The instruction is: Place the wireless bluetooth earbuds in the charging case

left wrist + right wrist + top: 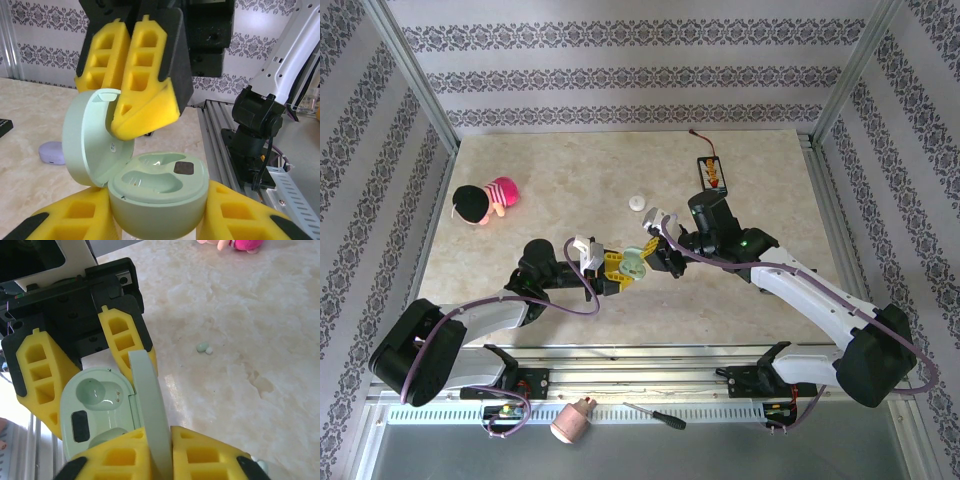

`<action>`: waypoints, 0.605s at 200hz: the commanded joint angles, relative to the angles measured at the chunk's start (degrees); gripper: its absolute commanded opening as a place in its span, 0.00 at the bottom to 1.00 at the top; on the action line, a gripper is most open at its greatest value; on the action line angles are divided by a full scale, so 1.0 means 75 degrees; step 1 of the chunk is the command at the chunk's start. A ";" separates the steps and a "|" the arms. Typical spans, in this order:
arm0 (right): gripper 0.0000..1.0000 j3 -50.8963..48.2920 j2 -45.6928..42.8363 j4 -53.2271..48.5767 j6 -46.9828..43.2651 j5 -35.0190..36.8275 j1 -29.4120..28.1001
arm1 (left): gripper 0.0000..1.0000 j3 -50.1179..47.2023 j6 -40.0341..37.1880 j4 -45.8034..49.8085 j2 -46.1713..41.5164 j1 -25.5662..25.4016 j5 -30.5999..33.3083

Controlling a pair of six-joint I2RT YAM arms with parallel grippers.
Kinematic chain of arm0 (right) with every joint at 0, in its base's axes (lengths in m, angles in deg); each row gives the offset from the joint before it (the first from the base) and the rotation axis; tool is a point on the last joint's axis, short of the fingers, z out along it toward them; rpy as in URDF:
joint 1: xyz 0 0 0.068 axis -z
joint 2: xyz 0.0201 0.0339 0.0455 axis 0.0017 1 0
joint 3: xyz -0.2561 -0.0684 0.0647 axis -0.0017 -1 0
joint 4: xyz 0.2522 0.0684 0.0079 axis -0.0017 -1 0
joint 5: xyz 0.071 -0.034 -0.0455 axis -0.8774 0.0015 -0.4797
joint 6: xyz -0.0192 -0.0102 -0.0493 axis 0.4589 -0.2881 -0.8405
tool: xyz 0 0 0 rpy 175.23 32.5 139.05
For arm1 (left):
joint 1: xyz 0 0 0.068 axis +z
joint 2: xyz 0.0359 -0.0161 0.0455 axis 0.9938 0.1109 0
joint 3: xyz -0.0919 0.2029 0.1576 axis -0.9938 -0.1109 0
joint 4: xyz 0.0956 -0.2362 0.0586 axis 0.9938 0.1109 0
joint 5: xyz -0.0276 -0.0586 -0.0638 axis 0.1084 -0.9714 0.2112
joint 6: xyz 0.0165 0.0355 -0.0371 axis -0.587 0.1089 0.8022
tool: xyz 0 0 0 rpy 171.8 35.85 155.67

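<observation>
Charging case (pixel 158 187): 1, open | left fingers (pixel 75 220) grip base | right fingers (pixel 145 105) pinch lid | loose earbuds (pixel 202 347): 1

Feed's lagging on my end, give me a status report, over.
Left gripper shut on charging case, right gripper pinching its open lid. Wells look empty. Pale green earbud loose on table. Right fingers overhang the opening.

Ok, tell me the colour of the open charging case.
Pale mint green; the charging case shows best in the left wrist view.
</observation>
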 commanded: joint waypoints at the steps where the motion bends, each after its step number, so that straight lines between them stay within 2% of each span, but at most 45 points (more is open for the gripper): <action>1: 0.06 -0.0037 -0.0012 0.0035 -0.0131 0.0065 -0.0102 | 0.22 -0.0042 -0.0018 -0.0340 -0.0182 0.0011 -0.0081; 20: 0.01 -0.0028 -0.0046 0.0064 -0.0168 0.0248 -0.0196 | 0.29 -0.0065 0.0001 -0.0305 -0.0166 0.0014 0.0131; 44: 0.00 -0.0043 -0.0129 0.0222 -0.0157 0.0582 -0.0305 | 0.38 -0.0026 0.0094 -0.0313 -0.0077 0.0014 0.0228; 63: 0.00 -0.0091 -0.0214 0.0385 -0.0097 0.0832 -0.0311 | 0.53 -0.0001 0.0154 -0.0347 -0.0010 0.0013 0.0249; 92: 0.00 -0.0150 -0.0235 0.0576 -0.0024 0.0962 -0.0313 | 0.70 -0.0025 0.0165 -0.0511 0.0084 0.0014 0.0324; 121: 0.00 -0.0147 -0.0216 0.0567 -0.0031 0.0893 -0.0329 | 0.79 0.0026 0.0321 -0.0594 0.0194 0.0021 0.0313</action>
